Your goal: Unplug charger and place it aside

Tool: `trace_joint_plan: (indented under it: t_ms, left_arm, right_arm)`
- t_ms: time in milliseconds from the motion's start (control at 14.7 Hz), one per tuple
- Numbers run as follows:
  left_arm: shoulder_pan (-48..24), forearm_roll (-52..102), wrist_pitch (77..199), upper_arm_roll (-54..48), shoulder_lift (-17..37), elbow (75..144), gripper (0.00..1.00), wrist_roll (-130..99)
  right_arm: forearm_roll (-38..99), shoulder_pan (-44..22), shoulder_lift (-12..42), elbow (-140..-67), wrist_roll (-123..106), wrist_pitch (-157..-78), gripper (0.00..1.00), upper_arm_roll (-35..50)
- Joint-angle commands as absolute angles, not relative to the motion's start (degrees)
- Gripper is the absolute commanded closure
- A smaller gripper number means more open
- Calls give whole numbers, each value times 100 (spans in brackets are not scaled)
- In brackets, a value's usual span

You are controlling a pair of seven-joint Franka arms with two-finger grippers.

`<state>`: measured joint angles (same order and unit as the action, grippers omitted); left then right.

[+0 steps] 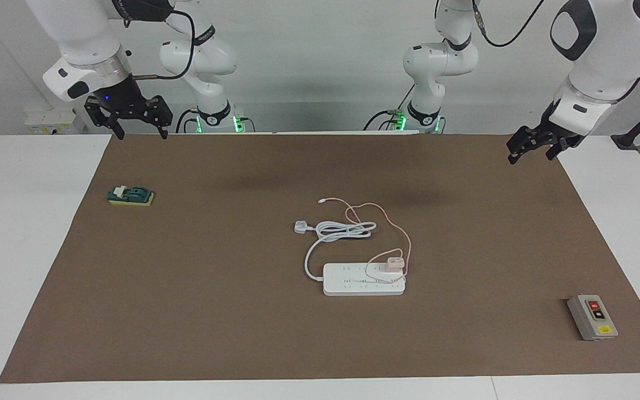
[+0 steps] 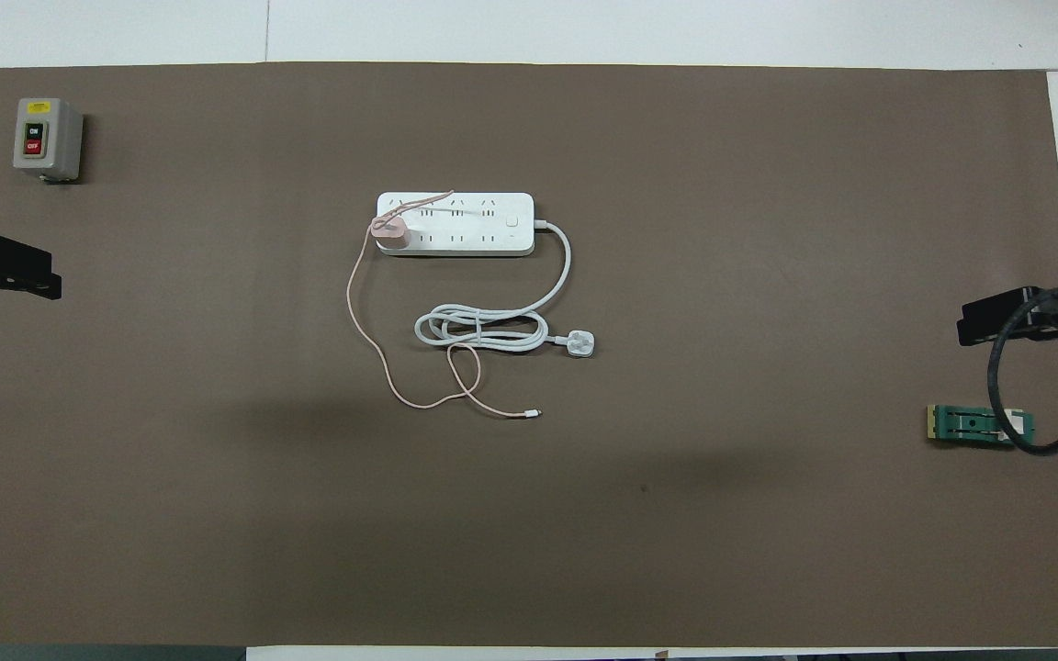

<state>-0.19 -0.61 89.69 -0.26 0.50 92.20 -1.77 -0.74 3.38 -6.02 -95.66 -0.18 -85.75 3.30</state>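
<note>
Charger (image 1: 395, 263): plugged into the power strip (image 1: 364, 279); cable (image 1: 403, 236) trailed toward the robots
Left end effector (image 1: 532, 150): raised over the surface edge; fingers spread
Right end effector (image 1: 141, 132): raised likewise; fingers spread

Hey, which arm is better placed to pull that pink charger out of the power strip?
Probably the left. The charger sits plugged in at the power strip's end toward the left arm. Both the left gripper and the right gripper wait raised at the table's ends.
</note>
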Motion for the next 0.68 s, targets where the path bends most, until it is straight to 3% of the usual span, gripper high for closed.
trace_joint_plan:
  t_ms: [0, 613]
  left_arm:
    - [0, -105, 9070, -26, -18, 9308, 0, -140]
    - [9, -105, 9105, -26, -18, 9299, 0, -141]
  right_arm:
    - [26, 413, -668, -9598, 35, -8534, 0, 360]
    - [26, 422, -668, -9598, 62, -8534, 0, 360]
